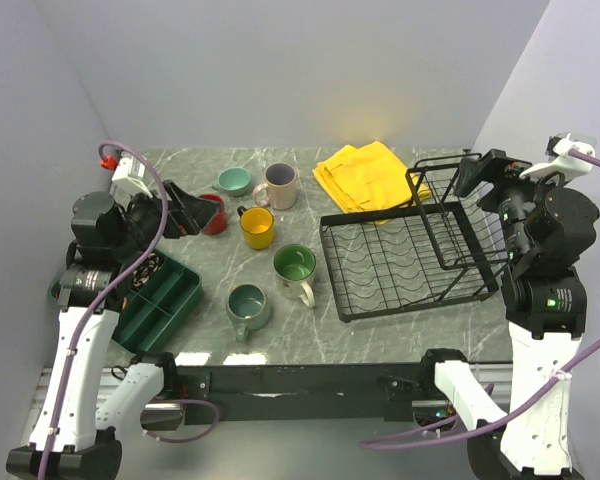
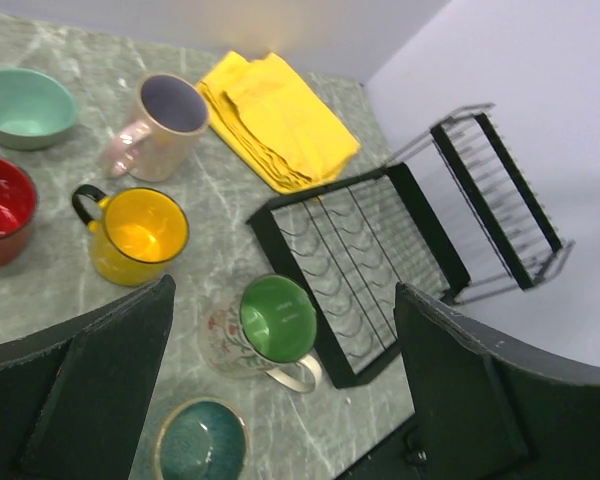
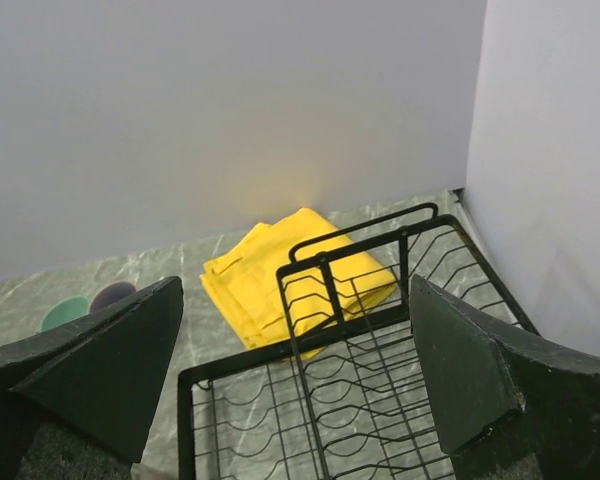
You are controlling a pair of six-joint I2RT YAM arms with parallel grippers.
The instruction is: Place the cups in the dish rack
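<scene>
Right half of table [image 1: 330, 335]: rack [image 1: 410, 262], right edge close to the side wall, cloth [image 1: 365, 175] at its far-left corner. All six cups outside it, upright and apart: teal cup [image 1: 233, 181], pink mug [image 1: 279, 186], red mug [image 1: 214, 214], yellow mug [image 1: 257, 227], green mug [image 1: 295, 265], grey-teal mug [image 1: 248, 305]. Narrow bare strip between green mug and rack.

Left gripper [image 1: 190, 212] spread wide, empty, raised beside the red mug. Right gripper [image 1: 474, 180] equally wide, empty, over the rack's raised basket.

Tray [image 1: 160, 300] at near-left edge, overhead view only. Right wrist: only rack, cloth, two far rims.

No legible text or labels, print on cream mug [image 2: 268, 328] too blurred
</scene>
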